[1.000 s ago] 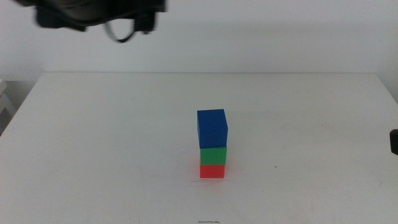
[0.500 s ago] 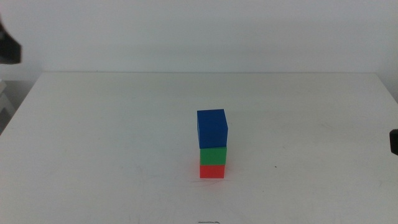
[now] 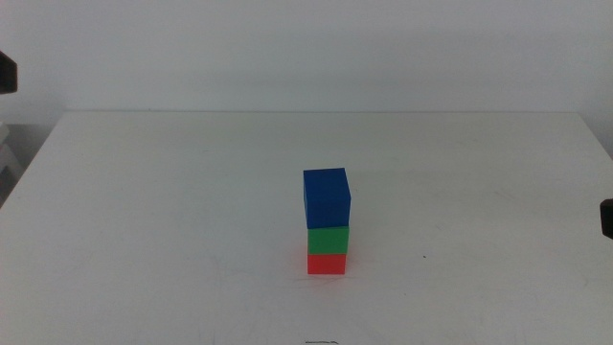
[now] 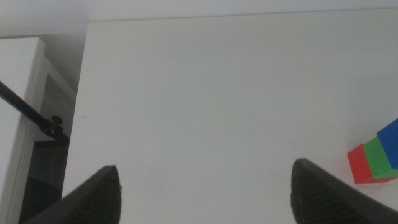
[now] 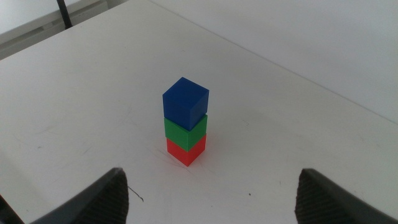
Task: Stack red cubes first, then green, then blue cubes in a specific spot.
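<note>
White table (image 3: 172, 220) filled most of the middle view, with a pale wall behind it. Near the middle stood a little tower. The red cube (image 3: 327, 264) sat on the table, the green cube (image 3: 329, 240) sat on the red one, and the blue cube (image 3: 327, 197) sat on top. Nothing was touching the tower.

From the left wrist camera, the left gripper (image 4: 205, 190) hung over bare table with its jaws spread wide and nothing between them. The tower showed off to one side, well apart from it.

From the right wrist camera, the right gripper (image 5: 214, 193) was also spread wide and held nothing. The tower stood ahead of it, well clear of both jaws.
</note>
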You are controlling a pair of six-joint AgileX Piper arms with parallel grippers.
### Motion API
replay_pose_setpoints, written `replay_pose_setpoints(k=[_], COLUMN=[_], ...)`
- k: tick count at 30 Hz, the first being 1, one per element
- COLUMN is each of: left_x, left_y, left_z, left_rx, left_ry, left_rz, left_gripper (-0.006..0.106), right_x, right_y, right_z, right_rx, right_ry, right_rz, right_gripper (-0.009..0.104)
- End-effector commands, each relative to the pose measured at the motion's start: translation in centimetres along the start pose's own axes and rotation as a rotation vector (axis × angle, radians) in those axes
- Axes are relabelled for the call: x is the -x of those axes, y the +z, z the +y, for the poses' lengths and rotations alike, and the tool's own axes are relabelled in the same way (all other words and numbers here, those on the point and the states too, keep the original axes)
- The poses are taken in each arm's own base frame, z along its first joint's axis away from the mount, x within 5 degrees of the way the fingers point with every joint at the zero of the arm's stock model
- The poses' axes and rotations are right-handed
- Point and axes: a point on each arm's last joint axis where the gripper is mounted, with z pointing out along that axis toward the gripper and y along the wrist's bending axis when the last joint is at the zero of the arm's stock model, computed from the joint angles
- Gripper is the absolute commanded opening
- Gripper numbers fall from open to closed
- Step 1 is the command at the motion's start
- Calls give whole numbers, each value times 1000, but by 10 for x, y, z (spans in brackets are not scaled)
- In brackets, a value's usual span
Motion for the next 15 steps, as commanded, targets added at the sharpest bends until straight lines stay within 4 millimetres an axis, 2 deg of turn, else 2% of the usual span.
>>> replay_pose_setpoints(k=[1,15], left_x=[9,-7], left_y=[-7,-41], left_z=[0,3], left_rx=[2,7], left_ry=[3,2], left_rz=[-88,-179], left_gripper=[94,94], right_x=[12,8], right_y=[-4,-1], right_z=[-2,-4], right_rx=[-24,-41], right_ry=[-20,-36], right_rz=[-85,-67], right_gripper=[85,85])
